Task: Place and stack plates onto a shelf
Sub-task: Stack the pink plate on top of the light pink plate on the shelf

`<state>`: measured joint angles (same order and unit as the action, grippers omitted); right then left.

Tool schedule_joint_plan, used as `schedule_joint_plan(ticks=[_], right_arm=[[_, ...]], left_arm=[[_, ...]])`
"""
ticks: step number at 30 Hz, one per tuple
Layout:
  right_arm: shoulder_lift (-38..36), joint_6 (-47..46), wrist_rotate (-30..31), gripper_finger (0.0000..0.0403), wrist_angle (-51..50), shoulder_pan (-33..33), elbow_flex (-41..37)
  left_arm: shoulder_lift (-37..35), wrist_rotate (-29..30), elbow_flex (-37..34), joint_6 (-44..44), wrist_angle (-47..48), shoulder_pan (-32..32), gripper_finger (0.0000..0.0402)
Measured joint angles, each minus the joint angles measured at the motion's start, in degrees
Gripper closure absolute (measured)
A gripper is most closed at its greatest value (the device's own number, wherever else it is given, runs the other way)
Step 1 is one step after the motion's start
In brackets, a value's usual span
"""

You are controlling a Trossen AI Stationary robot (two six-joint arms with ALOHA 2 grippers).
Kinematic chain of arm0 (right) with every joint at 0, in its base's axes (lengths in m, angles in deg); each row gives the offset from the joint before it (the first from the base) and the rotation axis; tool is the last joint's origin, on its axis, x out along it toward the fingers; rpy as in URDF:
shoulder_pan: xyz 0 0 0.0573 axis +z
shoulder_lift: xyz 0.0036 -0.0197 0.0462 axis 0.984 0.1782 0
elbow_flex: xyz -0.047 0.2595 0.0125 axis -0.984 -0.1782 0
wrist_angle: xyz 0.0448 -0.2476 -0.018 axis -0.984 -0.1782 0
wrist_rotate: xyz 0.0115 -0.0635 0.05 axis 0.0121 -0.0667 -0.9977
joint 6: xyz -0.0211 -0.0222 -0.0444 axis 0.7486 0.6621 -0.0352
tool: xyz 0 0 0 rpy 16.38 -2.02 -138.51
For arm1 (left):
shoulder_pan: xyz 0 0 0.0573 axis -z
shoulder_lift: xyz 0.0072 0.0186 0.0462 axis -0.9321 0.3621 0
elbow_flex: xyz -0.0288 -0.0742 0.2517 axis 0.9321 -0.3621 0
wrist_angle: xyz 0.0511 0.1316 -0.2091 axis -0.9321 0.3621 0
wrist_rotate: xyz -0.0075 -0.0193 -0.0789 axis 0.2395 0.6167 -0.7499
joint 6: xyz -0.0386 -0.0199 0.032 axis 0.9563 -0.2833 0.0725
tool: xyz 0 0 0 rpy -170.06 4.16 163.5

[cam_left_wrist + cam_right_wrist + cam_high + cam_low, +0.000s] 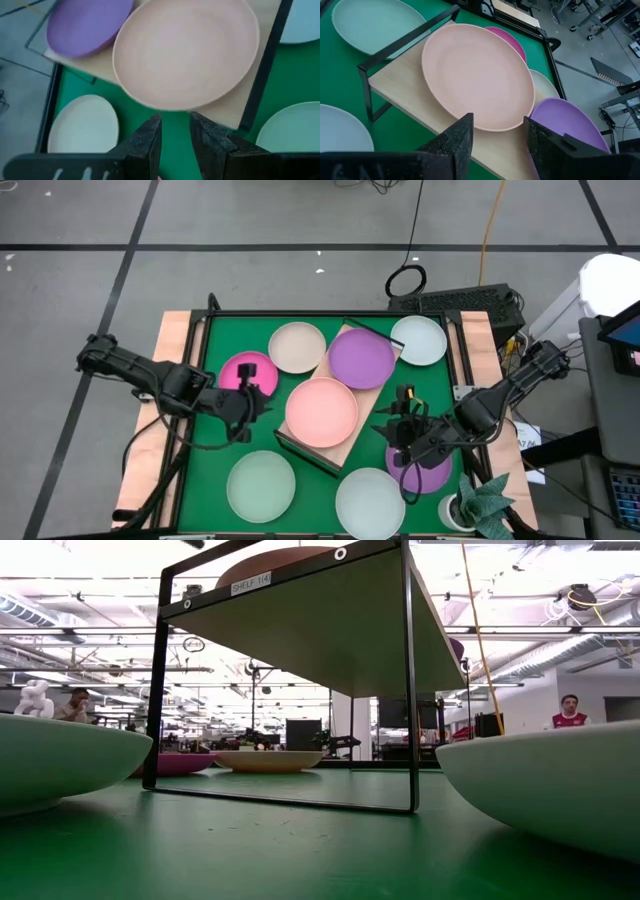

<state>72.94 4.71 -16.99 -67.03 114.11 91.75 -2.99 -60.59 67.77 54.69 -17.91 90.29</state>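
Salmon plate (321,411) on shelf (352,442), between released left tool (248,406) and released right tool (398,427)

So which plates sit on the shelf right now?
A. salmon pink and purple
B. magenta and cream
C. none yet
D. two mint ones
A: in the high view the salmon pink plate and the purple plate lie side by side on the wooden shelf.

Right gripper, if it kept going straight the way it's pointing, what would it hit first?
Most likely the salmon pink plate on the shelf: it lies directly ahead of the open right gripper, though the depth is unclear.
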Motion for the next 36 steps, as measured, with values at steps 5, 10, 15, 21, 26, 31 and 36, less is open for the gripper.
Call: schedule_joint_plan(ticks=[5, 10, 15, 21, 26, 31, 36], right_arm=[[0.0, 0.0, 0.06, 0.0246, 0.12, 0.96, 0.0], [0.0, 0.0, 0.19, 0.0246, 0.28, 0.98, 0.0], [0.0, 0.03, 0.41, 0.0246, 0.37, 0.83, 0.0], [0.0, 0.03, 0.43, 0.0246, 0.33, 0.83, 0.0], [0.0, 0.03, 0.37, 0.0246, -0.01, 0.83, 0.0], [0.0, 0.03, 0.28, 0.0246, 0.0, 0.96, 0.0], [0.0, 0.04, 0.26, 0.0246, 0.0, 0.96, 0.0]], left_arm=[[-5.92, 1.02, -7.39, 4.37, -0.27, 0.0, 0.0295], [-10.93, 1.44, -14.73, 8.14, -0.08, -0.21, 0.0295], [-13.03, 1.55, -20.18, 9.76, -2.08, -1.45, 0.0295], [-12.48, 1.38, -25.56, 10.74, -5.13, -2.87, 0.0295], [-12.49, 1.01, -29.37, 13.87, -8.3, -2.91, 0.0295], [-12.49, 0.47, -31.07, 16.04, -8.57, -2.91, 0.0295], [-12.49, -0.72, -33.42, 16.34, -10.07, -2.91, 0.0295]])
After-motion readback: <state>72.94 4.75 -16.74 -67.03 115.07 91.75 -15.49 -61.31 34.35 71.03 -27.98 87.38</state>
